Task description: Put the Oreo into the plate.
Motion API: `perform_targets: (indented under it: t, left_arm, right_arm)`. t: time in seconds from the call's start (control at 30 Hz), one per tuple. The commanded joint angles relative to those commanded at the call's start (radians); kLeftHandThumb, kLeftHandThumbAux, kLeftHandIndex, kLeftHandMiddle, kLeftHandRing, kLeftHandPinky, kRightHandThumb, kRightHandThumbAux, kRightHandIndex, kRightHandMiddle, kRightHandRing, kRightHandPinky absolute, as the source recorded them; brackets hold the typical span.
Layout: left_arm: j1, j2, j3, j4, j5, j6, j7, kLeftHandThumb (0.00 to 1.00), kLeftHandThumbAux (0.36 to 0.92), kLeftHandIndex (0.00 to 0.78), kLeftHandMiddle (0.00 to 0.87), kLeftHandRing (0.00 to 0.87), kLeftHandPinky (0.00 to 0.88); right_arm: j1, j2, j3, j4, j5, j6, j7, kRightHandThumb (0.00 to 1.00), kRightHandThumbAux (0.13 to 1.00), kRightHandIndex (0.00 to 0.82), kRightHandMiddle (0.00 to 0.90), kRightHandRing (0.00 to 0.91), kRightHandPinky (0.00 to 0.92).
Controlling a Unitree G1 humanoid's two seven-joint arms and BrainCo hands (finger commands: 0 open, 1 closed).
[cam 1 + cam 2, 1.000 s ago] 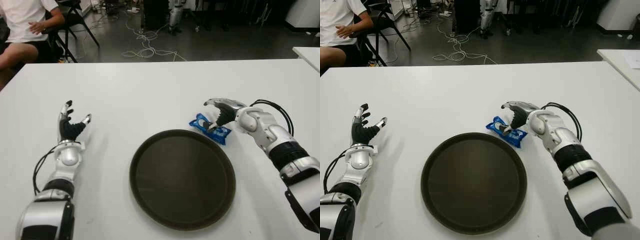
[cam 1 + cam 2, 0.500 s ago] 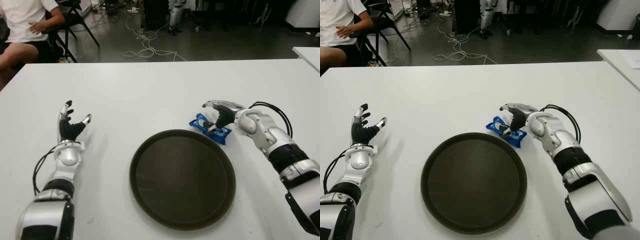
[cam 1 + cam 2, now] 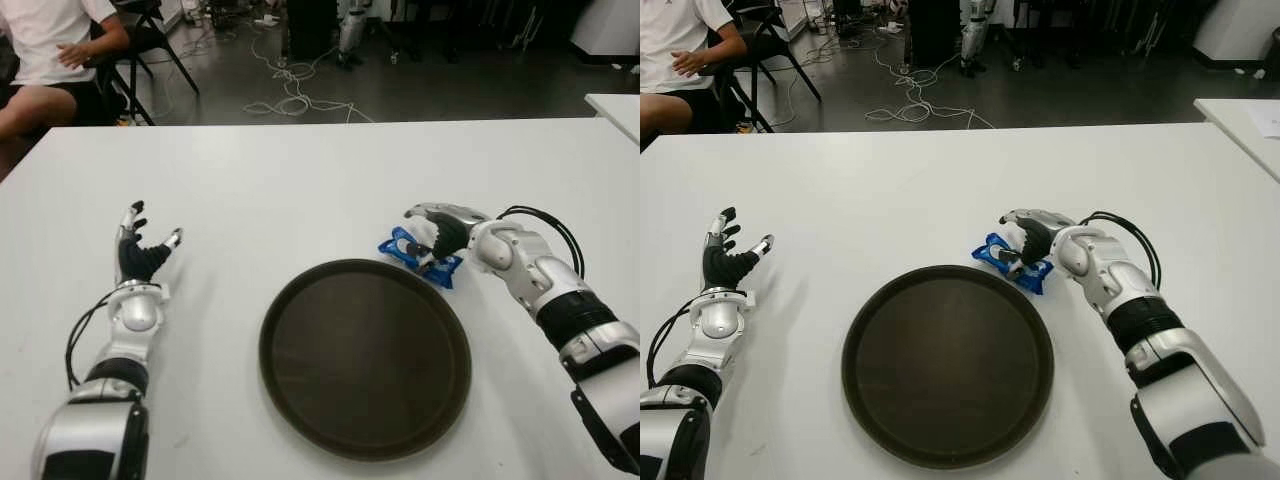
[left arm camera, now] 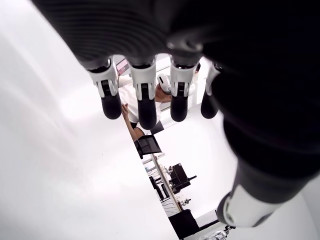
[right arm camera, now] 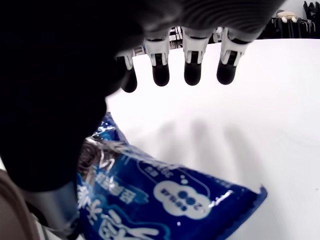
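Right hand (image 3: 440, 235) reaching over the Oreo packet (image 3: 412, 253).
Its fingers (image 5: 192, 65) are hanging open above it beside the plate (image 3: 365, 355); the left hand (image 3: 140, 255) is holding nothing, fingers spread.

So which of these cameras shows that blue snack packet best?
The right wrist view: the Oreo packet fills it from close by, print readable. Both eye views show it small beside the plate, partly under the right hand. The left wrist view misses it.

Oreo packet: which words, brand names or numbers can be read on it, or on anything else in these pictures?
Oreo packet: white print and a white cloud-shaped mark on blue wrapper, partly readable: Chinese characters, and "200" in the cloud.
Plate: no text.
Table: no text.
Right hand, over the packet: no readable label.
Left hand: no readable label.
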Motion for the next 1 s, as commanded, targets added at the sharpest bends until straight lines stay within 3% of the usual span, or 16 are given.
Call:
perform_targets:
  t: [1.0]
  left_arm:
    - [0.001,-0.001,0.003,0.001,-0.003,0.005,0.001,0.0,0.78,0.075,0.126,0.114,0.106]
  right_arm:
    - [0.001,-0.004,0.005,0.003,-0.006,-0.008,-0.007,0.0,0.746,0.0,0.0,0.0,0.015]
